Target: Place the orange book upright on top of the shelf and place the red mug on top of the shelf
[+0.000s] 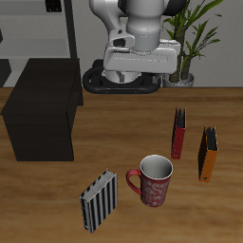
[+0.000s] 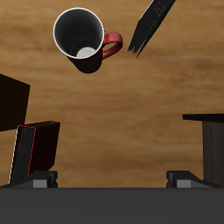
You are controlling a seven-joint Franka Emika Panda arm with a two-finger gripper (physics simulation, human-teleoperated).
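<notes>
Fingers [image 2: 109,179] spread, holding nothing. Orange book [image 1: 208,154], red mug [image 1: 153,180] on worktop [image 1: 57,204]; shelf [image 1: 43,114] top bare. Nothing placed yet.

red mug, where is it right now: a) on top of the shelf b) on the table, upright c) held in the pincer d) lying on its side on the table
b: the red mug stands upright on the table with its opening facing up, clear of the shelf.
</notes>
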